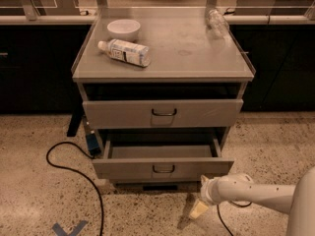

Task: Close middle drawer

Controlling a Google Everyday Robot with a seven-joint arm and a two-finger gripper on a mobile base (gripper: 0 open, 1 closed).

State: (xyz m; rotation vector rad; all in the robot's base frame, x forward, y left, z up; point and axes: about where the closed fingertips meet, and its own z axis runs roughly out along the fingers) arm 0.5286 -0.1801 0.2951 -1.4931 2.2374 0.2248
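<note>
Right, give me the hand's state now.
Hand: open. It sits low, just in front of the open middle drawer near its right corner, not on the handle.

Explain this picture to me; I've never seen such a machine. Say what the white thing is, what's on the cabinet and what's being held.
One camera looks down at a grey cabinet from the front. The white tube at lower right is the robot's arm. Its tip is the gripper, low near the floor, below and right of the open middle drawer and not touching it. No object shows in it. On the cabinet top are a white bowl, a labelled bottle on its side and a clear bottle at the back right.
</note>
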